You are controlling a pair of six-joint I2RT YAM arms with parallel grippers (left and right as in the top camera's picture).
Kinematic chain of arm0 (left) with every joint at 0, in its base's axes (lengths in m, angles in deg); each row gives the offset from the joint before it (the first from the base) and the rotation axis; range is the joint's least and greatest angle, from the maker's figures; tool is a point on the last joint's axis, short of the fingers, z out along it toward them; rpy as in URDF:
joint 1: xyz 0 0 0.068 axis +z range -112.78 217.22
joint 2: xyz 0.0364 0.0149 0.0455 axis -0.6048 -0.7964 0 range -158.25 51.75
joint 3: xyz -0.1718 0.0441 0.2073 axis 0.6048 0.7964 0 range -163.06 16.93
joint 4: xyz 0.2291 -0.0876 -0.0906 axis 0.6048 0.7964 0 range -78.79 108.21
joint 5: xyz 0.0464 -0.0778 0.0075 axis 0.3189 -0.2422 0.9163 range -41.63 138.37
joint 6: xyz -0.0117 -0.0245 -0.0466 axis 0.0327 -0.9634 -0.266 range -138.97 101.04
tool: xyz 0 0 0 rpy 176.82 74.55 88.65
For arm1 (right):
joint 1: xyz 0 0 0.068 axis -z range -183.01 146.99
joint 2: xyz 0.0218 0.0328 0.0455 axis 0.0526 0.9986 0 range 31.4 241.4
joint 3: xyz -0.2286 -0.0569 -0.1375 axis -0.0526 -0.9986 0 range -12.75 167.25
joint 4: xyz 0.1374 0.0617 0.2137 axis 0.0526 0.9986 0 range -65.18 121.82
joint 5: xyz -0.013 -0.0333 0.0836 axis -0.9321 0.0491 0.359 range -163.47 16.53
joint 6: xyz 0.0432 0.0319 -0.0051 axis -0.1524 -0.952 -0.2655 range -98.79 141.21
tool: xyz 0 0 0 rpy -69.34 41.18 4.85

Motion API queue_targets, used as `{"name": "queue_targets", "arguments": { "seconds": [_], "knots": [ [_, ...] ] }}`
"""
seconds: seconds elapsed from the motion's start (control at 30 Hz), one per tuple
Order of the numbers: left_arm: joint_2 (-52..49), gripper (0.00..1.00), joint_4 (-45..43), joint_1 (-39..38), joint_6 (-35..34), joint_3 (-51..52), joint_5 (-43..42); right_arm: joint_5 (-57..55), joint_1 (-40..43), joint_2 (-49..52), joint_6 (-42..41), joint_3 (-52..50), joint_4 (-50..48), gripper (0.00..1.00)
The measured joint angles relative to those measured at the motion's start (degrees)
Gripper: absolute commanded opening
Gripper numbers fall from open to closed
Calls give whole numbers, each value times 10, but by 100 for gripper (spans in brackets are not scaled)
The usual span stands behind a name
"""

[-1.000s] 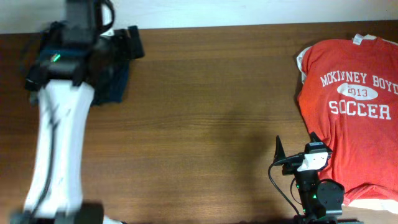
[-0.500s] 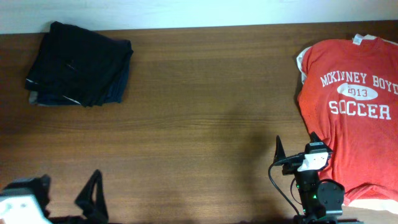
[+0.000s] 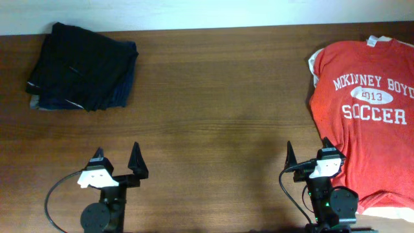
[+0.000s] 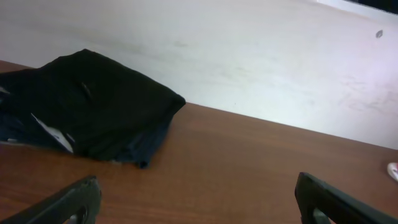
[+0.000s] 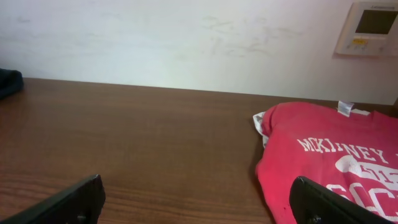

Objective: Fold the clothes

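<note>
Well, the left gripper (image 3: pixel 118 162) and the right gripper (image 3: pixel 309 155) sit at the near edge of the table (image 3: pixel 213 97), fingers spread wide and holding nothing, with a folded dark pile (image 3: pixel 83 68) far left and a red shirt (image 3: pixel 369 116) spread flat on the right.

Blk fingers (image 3: pixel 137 163), white wrist blocks (image 3: pixel 96 177), looped blk cables (image 3: pixel 48 200), R green LED (image 3: pixel 328 206)
</note>
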Motion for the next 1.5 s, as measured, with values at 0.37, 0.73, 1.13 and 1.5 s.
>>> {"name": "queue_targets", "arguments": {
  "seconds": [0.37, 0.73, 1.13, 1.5],
  "knots": [
    [9, 99, -12, 26, 95, 47, -27, 0, 0, 0, -1, 0, 0, 98],
    [9, 99, -12, -32, 183, 47, -47, 0, 0, 0, -1, 0, 0, 98],
    [9, 99, -12, -32, 183, 47, -47, 0, 0, 0, -1, 0, 0, 98],
    [9, 99, -12, -32, 183, 47, -47, 0, 0, 0, -1, 0, 0, 98]
  ]
}}
